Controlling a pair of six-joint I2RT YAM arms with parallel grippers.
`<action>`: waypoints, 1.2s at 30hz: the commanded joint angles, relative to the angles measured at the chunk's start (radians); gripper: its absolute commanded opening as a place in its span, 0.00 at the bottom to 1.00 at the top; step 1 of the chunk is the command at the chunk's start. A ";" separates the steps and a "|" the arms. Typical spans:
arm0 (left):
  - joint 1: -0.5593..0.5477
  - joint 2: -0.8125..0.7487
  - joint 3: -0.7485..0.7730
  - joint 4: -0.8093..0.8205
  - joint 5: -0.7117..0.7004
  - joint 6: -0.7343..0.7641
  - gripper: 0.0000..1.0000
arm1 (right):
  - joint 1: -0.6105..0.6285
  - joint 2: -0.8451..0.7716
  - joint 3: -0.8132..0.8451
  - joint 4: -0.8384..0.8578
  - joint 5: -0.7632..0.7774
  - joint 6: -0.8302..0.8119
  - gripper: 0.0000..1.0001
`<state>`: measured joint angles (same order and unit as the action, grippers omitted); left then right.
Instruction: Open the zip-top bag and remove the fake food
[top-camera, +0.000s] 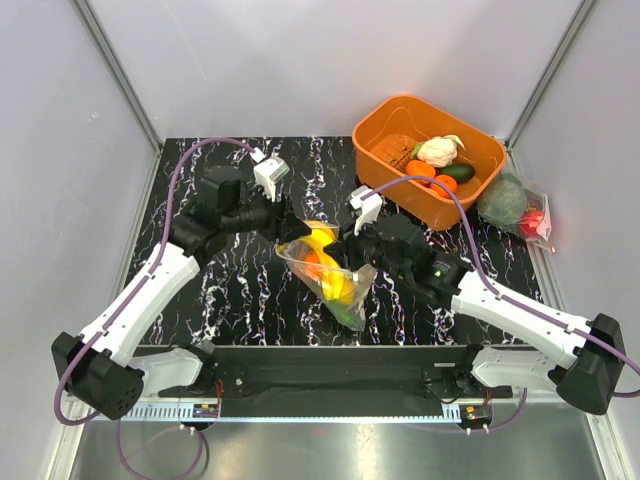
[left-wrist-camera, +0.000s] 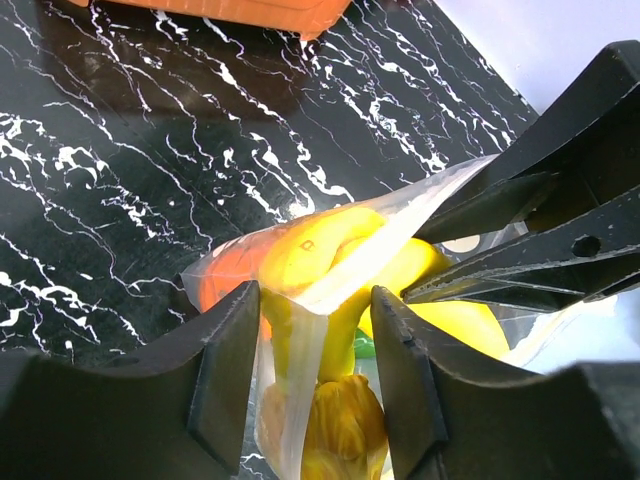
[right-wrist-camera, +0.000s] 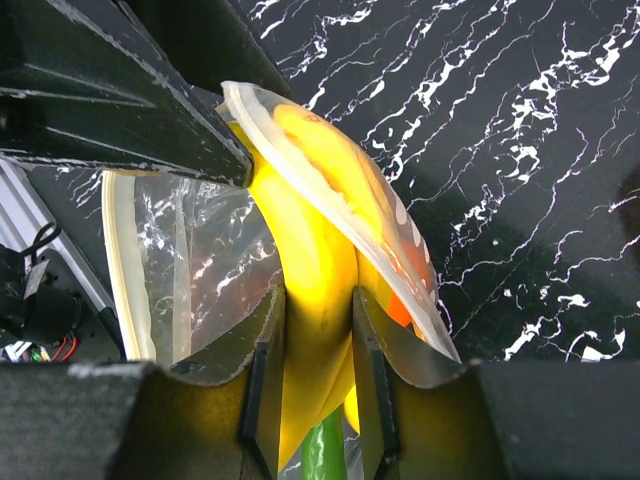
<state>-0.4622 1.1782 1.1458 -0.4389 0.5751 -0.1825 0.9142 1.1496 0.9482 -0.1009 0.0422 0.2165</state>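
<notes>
We count one clear zip-top bag (top-camera: 338, 288), orange-yellow-green fake food (top-camera: 321, 240) inside; left end effector (top-camera: 294, 230) is closing on its rim and right end effector (top-camera: 356, 256) grips the yellow banana.

Black white-veined table (top-camera: 240, 290): orange bin (top-camera: 390, 150) back right, clear bag (top-camera: 525, 215) beside it, zip-top bag (top-camera: 335, 275) mid-table.

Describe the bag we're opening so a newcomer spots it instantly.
On the black marbled table, look centrally between the left gripper and right gripper. The zip-top bag there shows yellow and orange fake food; the other clear bag, beside the orange bin, holds a green ball.
</notes>
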 joint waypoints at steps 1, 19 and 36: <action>0.019 -0.006 0.031 0.063 0.005 0.006 0.48 | 0.008 -0.022 0.001 0.044 -0.041 -0.022 0.00; 0.030 0.017 -0.004 0.091 0.055 -0.011 0.15 | 0.008 -0.044 0.000 0.073 -0.039 -0.017 0.00; 0.030 0.026 -0.029 0.078 -0.008 0.005 0.14 | 0.009 -0.071 -0.012 0.079 -0.096 -0.011 0.00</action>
<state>-0.4412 1.1938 1.1244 -0.3981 0.5995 -0.1959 0.9146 1.1397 0.9218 -0.1097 0.0029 0.2058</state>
